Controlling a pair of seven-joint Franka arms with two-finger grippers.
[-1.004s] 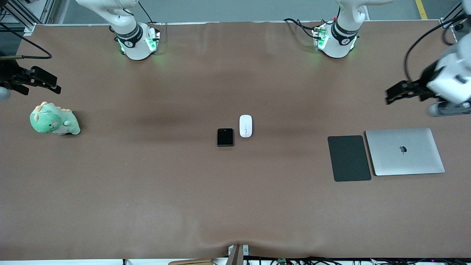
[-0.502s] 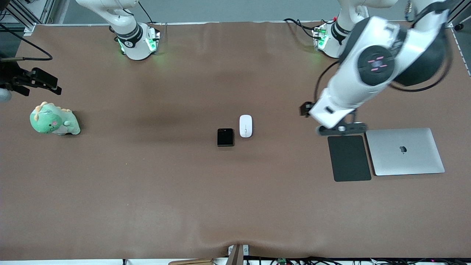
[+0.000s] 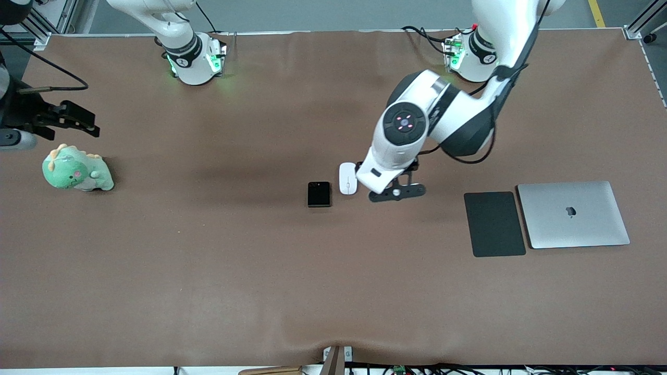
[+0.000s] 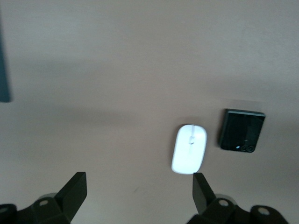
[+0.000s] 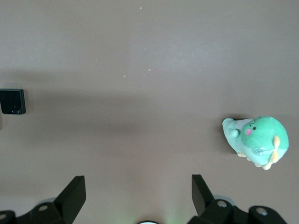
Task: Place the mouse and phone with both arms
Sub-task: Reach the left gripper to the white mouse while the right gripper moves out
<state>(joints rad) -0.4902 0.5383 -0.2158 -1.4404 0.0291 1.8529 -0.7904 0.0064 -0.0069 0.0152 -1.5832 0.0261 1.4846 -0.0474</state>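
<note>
The white mouse [image 3: 348,178] lies mid-table with the black phone [image 3: 319,194] beside it, toward the right arm's end and slightly nearer the front camera. My left gripper [image 3: 390,186] hangs over bare table just beside the mouse, toward the left arm's end. In the left wrist view it [image 4: 139,192] is open and empty, with the mouse [image 4: 189,148] by one fingertip and the phone [image 4: 242,136] past it. My right gripper [image 3: 86,121] is open and empty over the table's right-arm end, above a green plush; it [image 5: 138,193] shows open in its wrist view, where the phone [image 5: 12,101] is far off.
A green plush dinosaur [image 3: 77,169] sits at the right arm's end, also in the right wrist view [image 5: 254,140]. A matte black pad [image 3: 494,224] and a closed silver laptop [image 3: 573,214] lie side by side toward the left arm's end.
My left arm has swung in from the left arm's end of the table to just beside the mouse. My right gripper has shifted slightly inward. Mouse and phone have not moved.
</note>
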